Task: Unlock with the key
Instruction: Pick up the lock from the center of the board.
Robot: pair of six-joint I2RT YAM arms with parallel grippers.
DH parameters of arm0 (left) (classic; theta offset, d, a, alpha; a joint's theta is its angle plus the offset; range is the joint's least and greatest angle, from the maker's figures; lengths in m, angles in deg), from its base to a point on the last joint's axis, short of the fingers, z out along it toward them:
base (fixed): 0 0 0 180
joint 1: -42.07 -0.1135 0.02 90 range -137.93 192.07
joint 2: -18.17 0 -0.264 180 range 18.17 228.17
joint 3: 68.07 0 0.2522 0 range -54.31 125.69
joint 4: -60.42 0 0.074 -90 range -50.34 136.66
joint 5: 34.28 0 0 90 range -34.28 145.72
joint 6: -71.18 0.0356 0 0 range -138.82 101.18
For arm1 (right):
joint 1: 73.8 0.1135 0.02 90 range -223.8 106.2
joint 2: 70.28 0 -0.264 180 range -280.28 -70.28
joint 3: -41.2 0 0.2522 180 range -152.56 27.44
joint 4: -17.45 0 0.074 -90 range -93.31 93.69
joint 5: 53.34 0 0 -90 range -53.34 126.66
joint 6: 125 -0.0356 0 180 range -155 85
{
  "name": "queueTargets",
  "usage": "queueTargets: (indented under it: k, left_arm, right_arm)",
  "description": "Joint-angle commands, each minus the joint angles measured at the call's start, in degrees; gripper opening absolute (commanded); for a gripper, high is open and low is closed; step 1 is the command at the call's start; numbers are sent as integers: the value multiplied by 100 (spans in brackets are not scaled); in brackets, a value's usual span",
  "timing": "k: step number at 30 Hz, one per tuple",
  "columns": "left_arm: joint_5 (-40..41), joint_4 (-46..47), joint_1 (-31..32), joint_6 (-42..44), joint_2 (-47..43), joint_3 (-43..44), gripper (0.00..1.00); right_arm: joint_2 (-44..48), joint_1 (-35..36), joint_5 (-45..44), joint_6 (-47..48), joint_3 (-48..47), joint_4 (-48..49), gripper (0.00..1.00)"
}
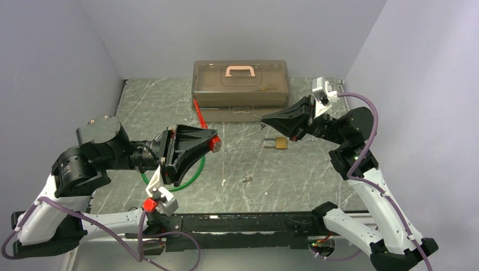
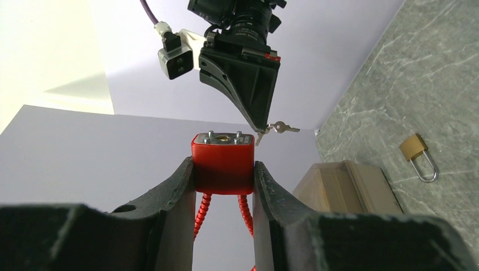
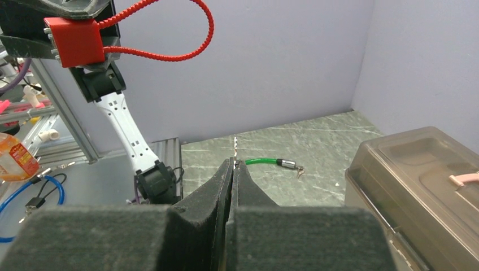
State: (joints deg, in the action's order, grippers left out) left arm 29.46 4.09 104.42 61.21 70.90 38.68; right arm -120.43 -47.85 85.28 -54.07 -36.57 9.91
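My left gripper is shut on a red square lock with a red cable and holds it in the air. In the left wrist view the lock sits between the fingers, its top face with a round hole in view of the camera. My right gripper is shut on the key, tiny and silver. The key sticks out of the closed tips just right of the lock's top face, apart from it. In the right wrist view the key shows edge-on above the tips. A small brass padlock lies on the table.
A brown translucent box with a pink handle stands at the back. A green cable lies on the table under the left gripper, its silver tip beside a small metal bit. A small metal bit lies mid-table.
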Motion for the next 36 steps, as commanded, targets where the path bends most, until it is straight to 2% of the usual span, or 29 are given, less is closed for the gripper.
queueTargets:
  k: [1,15,18,23,26,29,32,36]
  left_arm:
    - [-347,453,48,-343,24,384,0]
    - [-487,-22,41,-626,63,416,0]
    - [-238,-80,42,-1209,75,338,0]
    - [380,-374,-57,-2395,-100,-509,0]
    - [318,-622,-167,-2918,-274,-1073,0]
    - [10,-919,-387,-3302,-376,-1418,0]
    - [-746,-1495,-870,-3599,-278,-1609,0]
    - [-2018,-2521,-1577,-3262,26,-1758,0]
  right_arm:
    - [41,-21,218,-144,-38,568,0]
    - [-57,-20,350,-13,-208,555,0]
    - [-133,-20,420,112,-315,386,0]
    - [-308,24,711,568,-336,71,0]
    - [-379,189,785,1066,-350,-312,0]
    - [-395,567,607,2018,-492,-1269,0]
    - [-267,1329,-22,3376,-501,-1990,0]
    - [-227,2090,-864,4495,-691,-2934,0]
